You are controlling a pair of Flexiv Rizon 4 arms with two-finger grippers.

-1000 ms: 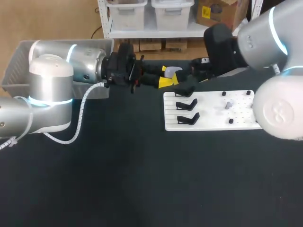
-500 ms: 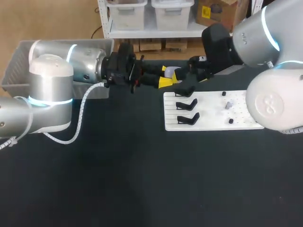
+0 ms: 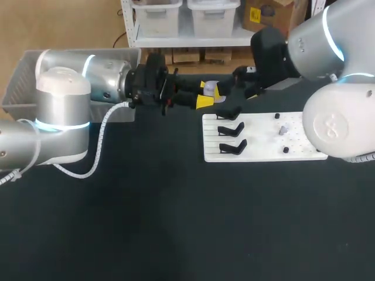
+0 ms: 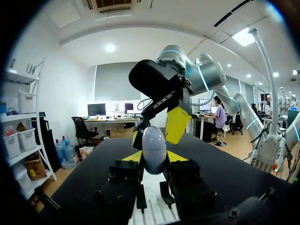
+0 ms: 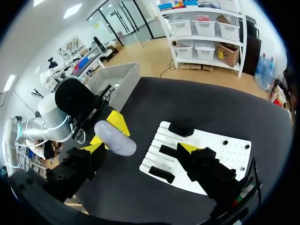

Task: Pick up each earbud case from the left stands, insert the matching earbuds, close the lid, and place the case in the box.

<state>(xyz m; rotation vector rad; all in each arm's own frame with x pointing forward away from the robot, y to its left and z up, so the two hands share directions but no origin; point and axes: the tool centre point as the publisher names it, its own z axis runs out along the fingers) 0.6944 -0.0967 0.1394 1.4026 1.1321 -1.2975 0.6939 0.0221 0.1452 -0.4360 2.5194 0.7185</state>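
Grip: the left hand (image 4: 154,159) is clenched on the earbud case (image 4: 153,149), with a yellow tip pressed against each side of its lower half.
Case: pale, rounded and upright, it sticks out past the left hand's fingertips. It is held off the tabletop (image 3: 176,222), just beyond the far left corner of the white board (image 3: 263,143).
Other arm: the right hand (image 5: 139,150) faces the left hand from the opposite side and is released, its fingers spread wide. The case sits between them, much nearer one finger than the other.
Board: three black stands (image 3: 231,129) sit in a row along its left side. Black pegs (image 3: 285,150) and a small pale piece (image 3: 283,130), too small to tell what it is, are on its right part.
Box: the grey box (image 3: 17,88) stands at the tabletop's far left, behind the left arm and well apart from the case.
In the way: the right hand's yellow fingers flank the upper part of the case. The nearest stand is just under and beside both hands.
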